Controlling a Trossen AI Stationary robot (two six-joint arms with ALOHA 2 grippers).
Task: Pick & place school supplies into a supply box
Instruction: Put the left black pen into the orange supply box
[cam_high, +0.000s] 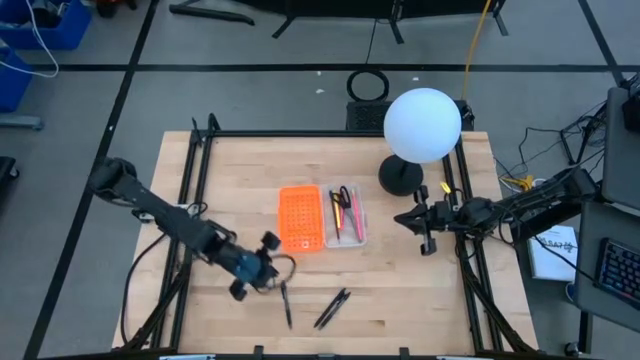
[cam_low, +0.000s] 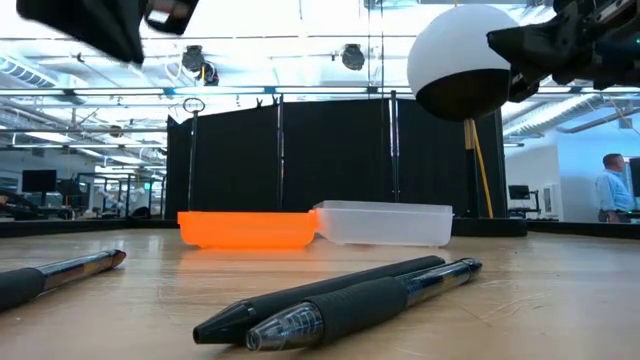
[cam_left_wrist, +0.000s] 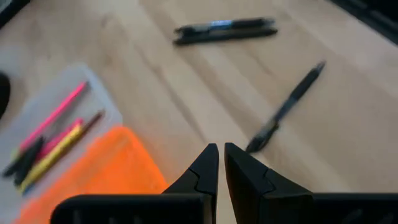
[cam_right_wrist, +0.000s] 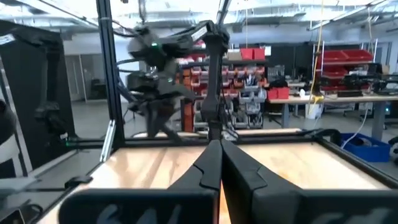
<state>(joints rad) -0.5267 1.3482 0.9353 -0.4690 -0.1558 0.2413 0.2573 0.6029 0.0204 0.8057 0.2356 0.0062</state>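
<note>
The supply box lies open mid-table, with its orange half (cam_high: 300, 218) next to its clear half (cam_high: 346, 215). Pink, yellow and black pens and a small pair of scissors (cam_left_wrist: 46, 134) lie in the clear half. Three black pens rest flat on the table near its front edge: one alone (cam_high: 286, 305) (cam_left_wrist: 286, 109) and two side by side (cam_high: 332, 308) (cam_left_wrist: 224, 30). My left gripper (cam_high: 272, 268) (cam_left_wrist: 221, 158) hovers shut, slanting down, left of the box and above the single pen, with nothing in it. My right gripper (cam_high: 405, 221) (cam_right_wrist: 219, 155) waits shut at the right, level, above the table.
A white globe lamp (cam_high: 422, 125) on a dark base (cam_high: 400, 176) stands at the back right, close to my right gripper. Black frame rails (cam_high: 195, 170) run along the table's left and right sides. Bare wood (cam_high: 400, 290) shows between the box and the near edge.
</note>
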